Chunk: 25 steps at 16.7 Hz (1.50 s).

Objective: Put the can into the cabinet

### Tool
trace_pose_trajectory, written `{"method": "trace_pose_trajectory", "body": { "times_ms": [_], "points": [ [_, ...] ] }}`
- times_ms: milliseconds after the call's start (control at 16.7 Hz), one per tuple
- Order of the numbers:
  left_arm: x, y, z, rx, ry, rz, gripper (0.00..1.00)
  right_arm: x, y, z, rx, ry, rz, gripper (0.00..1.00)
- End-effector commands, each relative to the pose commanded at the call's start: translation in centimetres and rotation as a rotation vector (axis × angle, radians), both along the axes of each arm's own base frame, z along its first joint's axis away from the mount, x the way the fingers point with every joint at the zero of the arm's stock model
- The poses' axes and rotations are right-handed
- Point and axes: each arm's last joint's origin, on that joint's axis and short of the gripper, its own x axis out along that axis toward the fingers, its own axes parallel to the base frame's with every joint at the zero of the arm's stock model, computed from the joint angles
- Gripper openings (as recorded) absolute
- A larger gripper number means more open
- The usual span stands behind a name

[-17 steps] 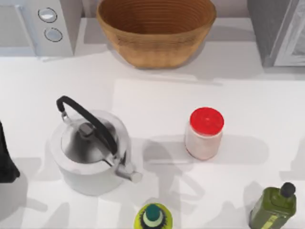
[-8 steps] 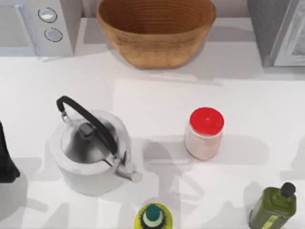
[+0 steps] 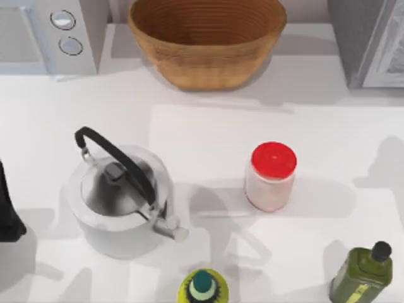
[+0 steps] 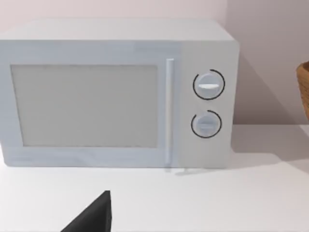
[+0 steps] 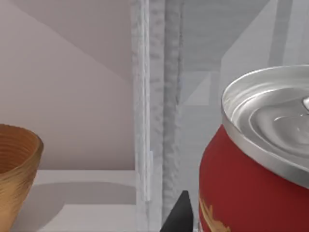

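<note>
The desk [image 3: 208, 126] is plain white and runs back to a pale wall. The can [image 5: 256, 174] sits very close in the right wrist view: a red body with a silver, ridged metal top and a hint of yellow print low on its side, upright, just in front of the cabinet [image 5: 159, 106], whose pale grey frame edge rises behind it. A dark fingertip of the right hand [image 5: 181, 215] pokes up beside the can, but whether that hand is clamped on the can cannot be told. From above, the cabinet [image 3: 372, 41] stands at the desk's far right corner. A woven basket [image 3: 207, 38] sits at the back middle, and a light grey microwave with 2 round knobs [image 3: 47, 35] at the back left. Nearer are a steel kettle [image 3: 120, 199] with a black handle, a red-lidded white jar [image 3: 271, 177], a green bottle with a black cap [image 3: 363, 271] and a yellow-green bottle [image 3: 202, 287]. The left arm [image 3: 7, 208] is parked at the desk's left edge; its hand's dark tip [image 4: 94, 217] faces the microwave, and I cannot tell if it is apart or together.
</note>
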Motion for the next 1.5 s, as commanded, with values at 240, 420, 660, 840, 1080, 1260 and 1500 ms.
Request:
{"method": "trace_pose_trajectory", "body": {
  "times_ms": [240, 420, 660, 840, 1080, 1260, 1500],
  "points": [
    [0.0, 0.0, 0.0, 0.000, 0.000, 0.000, 1.00, 3.3, 0.9, 9.6, 0.001, -0.034, 0.000, 0.00],
    [0.0, 0.0, 0.0, 0.000, 0.000, 0.000, 1.00, 6.5, 1.9, 15.3, 0.003, -0.055, 0.001, 0.00],
    [0.0, 0.0, 0.0, 0.000, 0.000, 0.000, 1.00, 10.5, 3.2, 19.7, 0.005, -0.065, 0.002, 0.00],
    [0.0, 0.0, 0.0, 0.000, 0.000, 0.000, 1.00, 12.3, 3.9, 20.8, 0.005, -0.058, 0.003, 0.00],
    [0.0, 0.0, 0.0, 0.000, 0.000, 0.000, 1.00, 12.8, 4.1, 21.0, 0.005, -0.056, 0.003, 0.00],
    [0.0, 0.0, 0.0, 0.000, 0.000, 0.000, 1.00, 12.8, 4.0, 21.0, 0.006, -0.056, 0.000, 0.00],
    [0.0, 0.0, 0.0, 0.000, 0.000, 0.000, 1.00, 15.3, 4.2, 21.4, 0.002, -0.031, 0.000, 0.00]
  ]
}}
